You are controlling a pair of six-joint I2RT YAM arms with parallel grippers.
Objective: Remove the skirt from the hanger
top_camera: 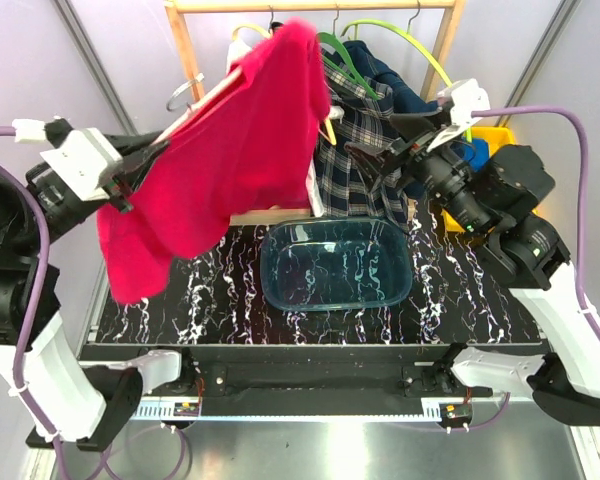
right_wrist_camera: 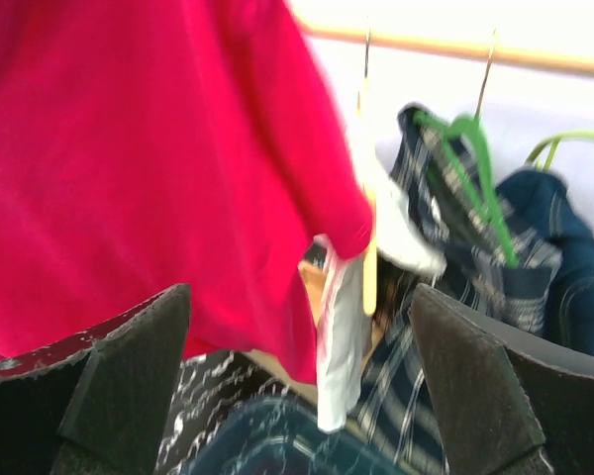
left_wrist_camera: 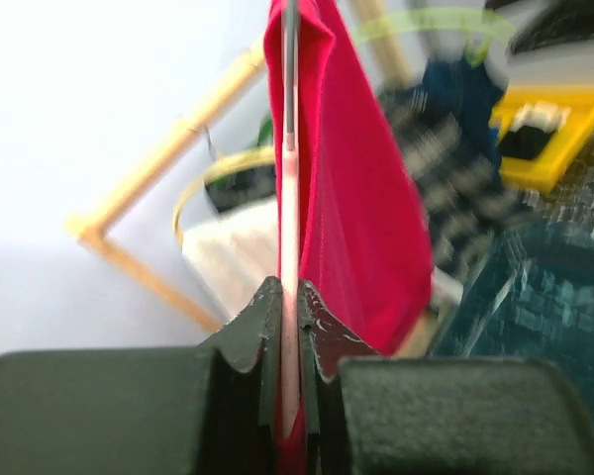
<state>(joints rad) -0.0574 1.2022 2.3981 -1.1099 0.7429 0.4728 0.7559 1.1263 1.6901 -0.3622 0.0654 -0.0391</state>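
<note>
Two arms are raised toward the wooden rail (top_camera: 380,5). On my left, the left gripper (top_camera: 130,180) is clamped on the pale hanger bar that the red garment (top_camera: 220,150) hangs from. Its wrist view shows the fingers (left_wrist_camera: 262,322) pinched together on that thin pale bar. The red garment hangs from this bar on the left and drapes past the table (top_camera: 460,300) on that side. At centre, a teal basin (top_camera: 264,265) sits on the table. Behind the basin the skirt (top_camera: 355,150) hangs on the hanger (top_camera: 335,52), just right of the red garment. The right gripper (top_camera: 365,158) sits in front of the skirt, jaws spread wide and holding nothing. I can't tell whether it touches the cloth. Farther right hangs denim (top_camera: 395,85) and, lower, sits a yellow bin (top_camera: 495,140).
</note>
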